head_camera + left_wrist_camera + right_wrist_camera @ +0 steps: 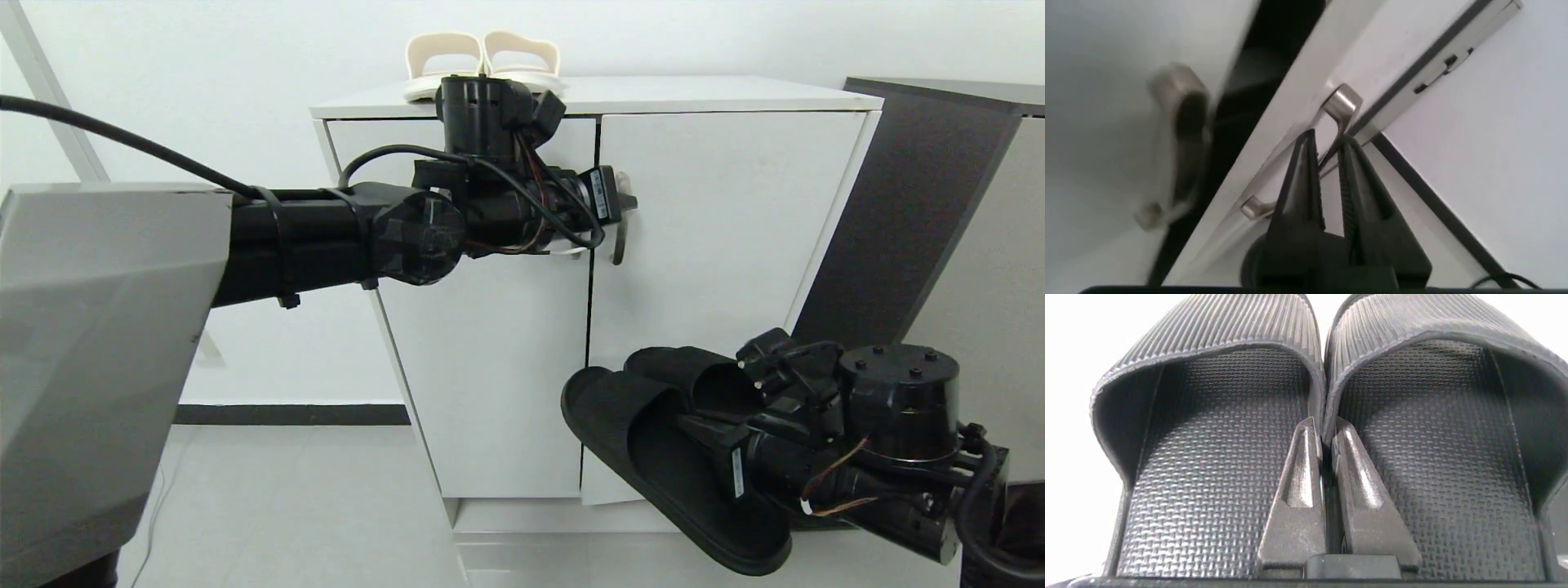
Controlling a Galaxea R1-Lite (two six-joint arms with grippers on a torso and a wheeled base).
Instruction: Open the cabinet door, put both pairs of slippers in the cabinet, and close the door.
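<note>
The cabinet door handle sits beside the centre seam of the white cabinet, high on the front. It is a slim curved metal bar whose long axis runs up and down the door. The left gripper is clamped on it, fingers nearly together around the bar. Which of the two doors it belongs to I cannot settle. A dark gap shows at the seam, so the door looks barely ajar and opening is probably the step in hand.

To do this well, the pull should follow the door's arc about its hinge, not a straight line, so the bar does not slip out.

The black slippers hang low before the right door, pinched side by side by the right gripper on their touching inner walls. Their toes point at the cabinet and their long axis slopes back toward the robot. They may need to move aside if that door swings.

The cream slippers lie on the cabinet top near its back left corner, lengthwise front to back.
</note>
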